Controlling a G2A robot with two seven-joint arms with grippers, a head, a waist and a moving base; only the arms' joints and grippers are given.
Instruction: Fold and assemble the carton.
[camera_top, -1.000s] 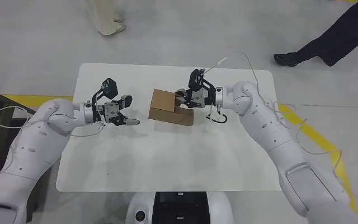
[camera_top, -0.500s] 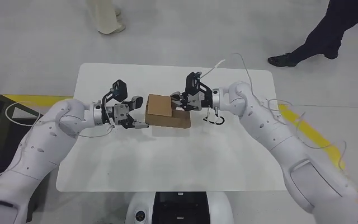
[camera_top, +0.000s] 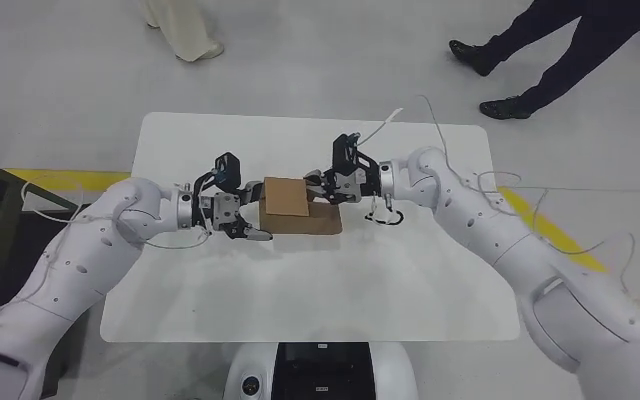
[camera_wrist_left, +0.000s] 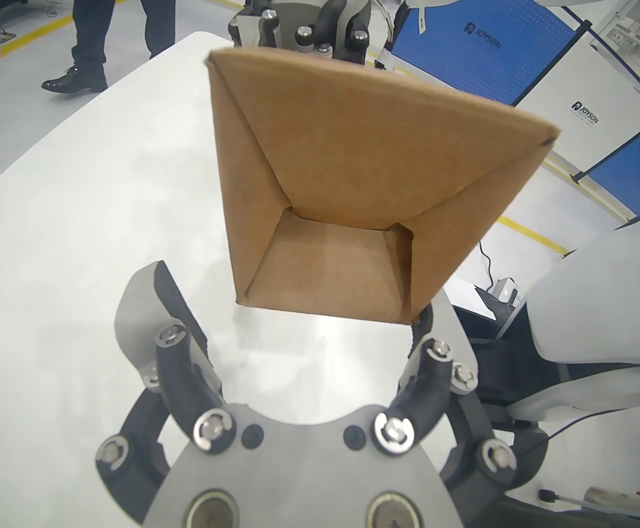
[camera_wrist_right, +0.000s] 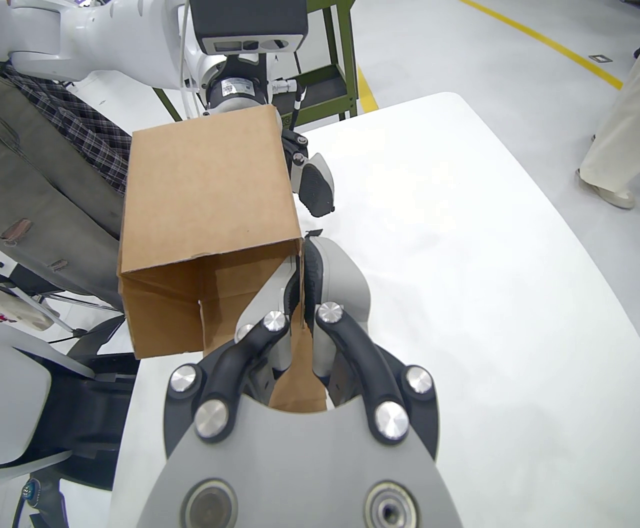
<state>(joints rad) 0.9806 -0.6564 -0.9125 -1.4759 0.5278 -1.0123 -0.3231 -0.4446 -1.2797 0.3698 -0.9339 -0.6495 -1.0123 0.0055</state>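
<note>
The brown carton (camera_top: 295, 203) is held just above the middle of the white table (camera_top: 300, 290), its tube shape squared open. My right gripper (camera_top: 322, 186) is shut on the carton's wall at its right end; in the right wrist view the pads (camera_wrist_right: 311, 272) pinch a side panel of the carton (camera_wrist_right: 205, 190). My left gripper (camera_top: 250, 213) is open at the carton's left end. In the left wrist view the carton's (camera_wrist_left: 350, 165) open mouth faces the left gripper (camera_wrist_left: 295, 305), with one finger (camera_wrist_left: 165, 300) off to the side and the other close to a corner.
A black cable loop (camera_top: 385, 213) hangs from the right gripper's wrist, and a thin white cable (camera_top: 440, 115) arcs over the far right corner. People's legs (camera_top: 520, 40) stand on the floor beyond the table's far edge.
My left arm has moved right until its open gripper reached the carton's left end. The right gripper has shifted the carton slightly left and turned it more square to the table.
</note>
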